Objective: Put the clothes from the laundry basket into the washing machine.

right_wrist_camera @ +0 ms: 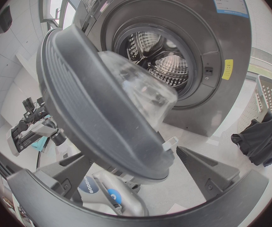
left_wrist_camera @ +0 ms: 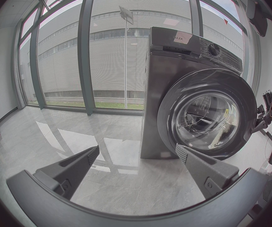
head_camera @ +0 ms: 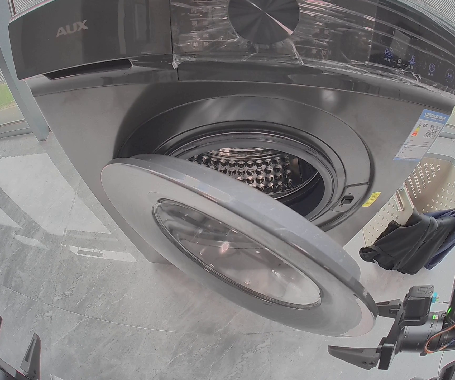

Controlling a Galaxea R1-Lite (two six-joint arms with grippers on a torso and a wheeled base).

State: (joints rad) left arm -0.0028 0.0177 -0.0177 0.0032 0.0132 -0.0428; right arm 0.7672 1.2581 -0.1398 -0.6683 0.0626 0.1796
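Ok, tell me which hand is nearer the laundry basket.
Right. The right hand hangs just in front of the laundry basket; the left hand is far across, beyond the open door.

Head camera looked steeply down at the washing machine (head_camera: 79, 112) and open door (head_camera: 248, 217). Left wrist camera saw both from farther off; right wrist camera (nearest) faced the drum (right_wrist_camera: 161, 60) past the door.

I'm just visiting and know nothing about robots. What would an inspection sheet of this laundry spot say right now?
Surface: grey tiled floor, glossy.
Job's things: washing machine, door open, drum looks empty; dark clothes hang over the basket rim, right of the machine.
Clutter: nothing seen.
Grippers: left gripper open, empty; right gripper open, by the door's edge.
Cables: short wire on the right arm.
Surroundings: tall windows.
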